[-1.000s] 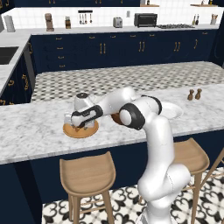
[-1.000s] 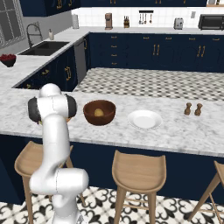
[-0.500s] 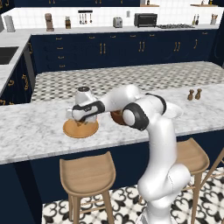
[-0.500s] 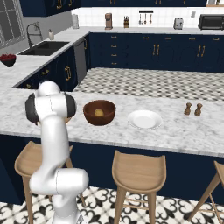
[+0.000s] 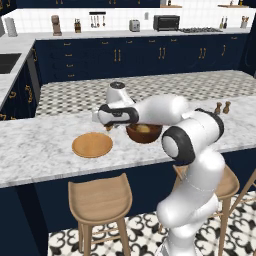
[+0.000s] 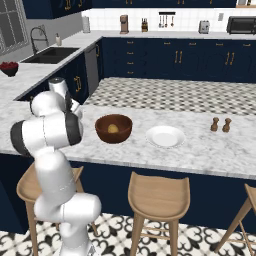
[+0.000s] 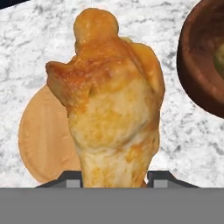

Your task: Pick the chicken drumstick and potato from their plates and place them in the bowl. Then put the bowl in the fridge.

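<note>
Clamping the chicken drumstick (image 7: pixel 111 105), the gripper (image 7: pixel 114 177) hangs between wooden plate (image 5: pixel 92 145) and, seemingly, potato-filled bowl (image 5: pixel 143 133).

Glossy white rounded arm (image 5: pixel 165 111), dark joints, small dark jaws.

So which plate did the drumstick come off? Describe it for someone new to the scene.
On the marble island counter, left of the dark wooden bowl, lies the tan wooden plate. The other plate, right of the bowl, is white.
</note>
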